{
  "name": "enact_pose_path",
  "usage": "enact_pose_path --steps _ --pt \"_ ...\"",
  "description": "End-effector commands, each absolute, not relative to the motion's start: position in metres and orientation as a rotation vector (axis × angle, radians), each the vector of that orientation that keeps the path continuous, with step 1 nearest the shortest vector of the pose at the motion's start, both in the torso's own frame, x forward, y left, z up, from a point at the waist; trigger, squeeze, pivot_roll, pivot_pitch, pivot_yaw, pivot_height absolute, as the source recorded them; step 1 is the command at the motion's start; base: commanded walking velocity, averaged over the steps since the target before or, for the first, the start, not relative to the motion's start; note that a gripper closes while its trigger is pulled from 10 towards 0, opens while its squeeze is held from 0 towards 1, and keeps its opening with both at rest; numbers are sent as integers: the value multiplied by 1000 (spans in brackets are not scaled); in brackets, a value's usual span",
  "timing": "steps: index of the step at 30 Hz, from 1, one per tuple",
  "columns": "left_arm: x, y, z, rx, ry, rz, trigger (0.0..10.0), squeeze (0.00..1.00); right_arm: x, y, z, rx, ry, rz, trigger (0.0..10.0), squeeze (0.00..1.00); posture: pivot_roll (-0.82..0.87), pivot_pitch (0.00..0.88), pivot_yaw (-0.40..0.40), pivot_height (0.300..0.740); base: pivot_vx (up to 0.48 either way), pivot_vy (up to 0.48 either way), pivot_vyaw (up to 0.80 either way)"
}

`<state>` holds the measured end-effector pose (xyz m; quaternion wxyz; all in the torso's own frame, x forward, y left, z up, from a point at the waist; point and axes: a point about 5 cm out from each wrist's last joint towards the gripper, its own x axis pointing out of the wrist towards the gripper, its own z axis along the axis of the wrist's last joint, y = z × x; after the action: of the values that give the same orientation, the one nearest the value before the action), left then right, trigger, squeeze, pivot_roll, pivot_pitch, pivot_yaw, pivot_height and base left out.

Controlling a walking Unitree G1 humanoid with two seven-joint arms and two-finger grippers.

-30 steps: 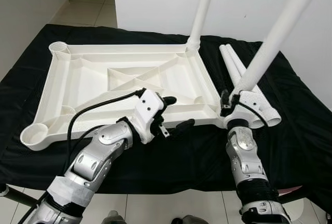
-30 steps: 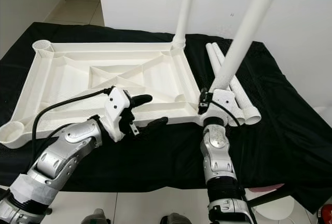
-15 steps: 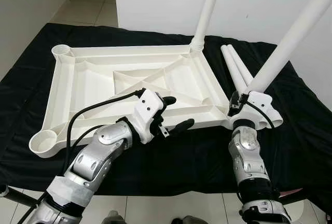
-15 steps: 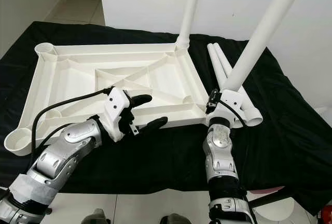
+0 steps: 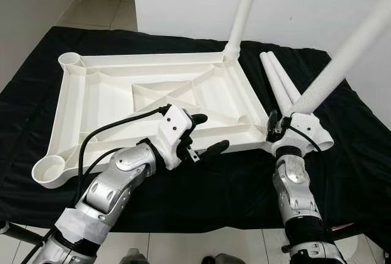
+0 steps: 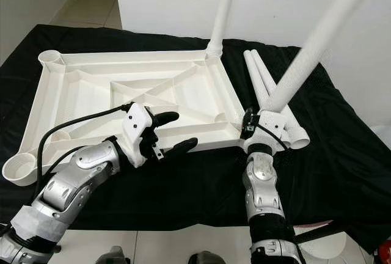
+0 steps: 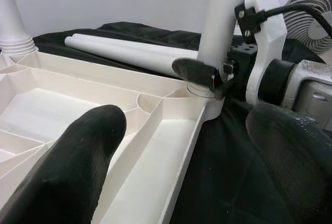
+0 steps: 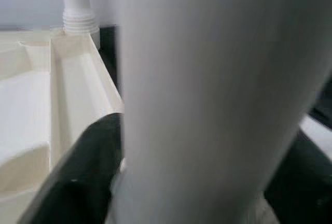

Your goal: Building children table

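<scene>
A: Right gripper (image 5: 276,131) status?

B: Clamped around the base of a white table leg (image 5: 342,62). The leg tilts up and away to the robot's right, its foot seated at the near right corner socket of the inverted white tabletop (image 5: 91,102). In the right wrist view the leg (image 8: 207,94) sits between the black fingers (image 8: 78,177), pressed against them.

A: Left gripper (image 5: 204,132)?

B: Fingers spread wide, holding nothing. It hovers at the tabletop's near edge: the upper finger over the ribbed underside, the lower finger just outside the rim above the black cloth (image 5: 201,184). The left wrist view looks past its fingers (image 7: 67,167) along that near edge towards the right gripper (image 7: 207,73) and the corner socket beyond.

A: Where does the tabletop lie relative to the grippers?

B: Upside down on the cloth, directly ahead of the left gripper, spreading away from it to the far side. Its near right corner touches the leg held by the right gripper.

A: Other legs?

B: One mounted leg (image 5: 244,7) stands upright in the far right corner socket, beyond the right gripper. Two spare legs (image 5: 278,80) lie side by side on the cloth just outside the tabletop's right edge, ahead of the right gripper, their near ends close beside it.

A: Empty sockets?

B: Near left socket (image 5: 49,171) and far left socket (image 5: 70,60), both open, well to the left of the left gripper.
</scene>
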<state>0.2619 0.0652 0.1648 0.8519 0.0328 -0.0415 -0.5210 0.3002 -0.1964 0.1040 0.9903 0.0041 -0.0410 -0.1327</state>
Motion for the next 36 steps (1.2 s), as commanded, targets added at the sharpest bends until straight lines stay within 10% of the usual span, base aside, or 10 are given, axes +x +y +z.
enact_pose_path --steps 1,5,6,7,19,20,21,22,36 --pt "258 63 168 74 -97 -1173 10000 0 293 -209 88 8 -4 -309 10000 1000 73 28 -62 740 0 0 0" --pt "258 63 168 72 -98 -1175 10000 0 293 -213 92 -21 -25 -303 10000 1000 71 29 -60 740 0 0 0" --pt "258 62 168 71 -98 -1175 10000 0 294 -212 94 -32 -39 -286 10000 373 71 29 -60 740 0 0 0" --pt "258 62 169 71 -98 -1175 10000 0 294 -212 96 -39 -52 -269 10000 0 71 29 -60 740 0 0 0" --pt "260 62 170 74 -103 -1178 10000 0 297 -221 125 -106 -201 -24 10000 0 64 25 -53 740 0 0 0" --pt "260 63 171 73 -104 -1178 10000 0 298 -221 129 -106 -216 23 6706 0 64 25 -53 740 0 0 0" --pt "260 63 171 73 -104 -1178 10000 0 298 -221 129 -106 -216 23 6706 0 64 25 -53 740 0 0 0" --pt "260 63 171 72 -104 -1178 10000 0 298 -221 131 -104 -224 53 0 0 64 25 -53 740 0 0 0" --pt "262 65 172 79 -111 -1165 10000 0 303 -223 140 -103 -201 266 0 0 74 10 -53 740 0 0 0"
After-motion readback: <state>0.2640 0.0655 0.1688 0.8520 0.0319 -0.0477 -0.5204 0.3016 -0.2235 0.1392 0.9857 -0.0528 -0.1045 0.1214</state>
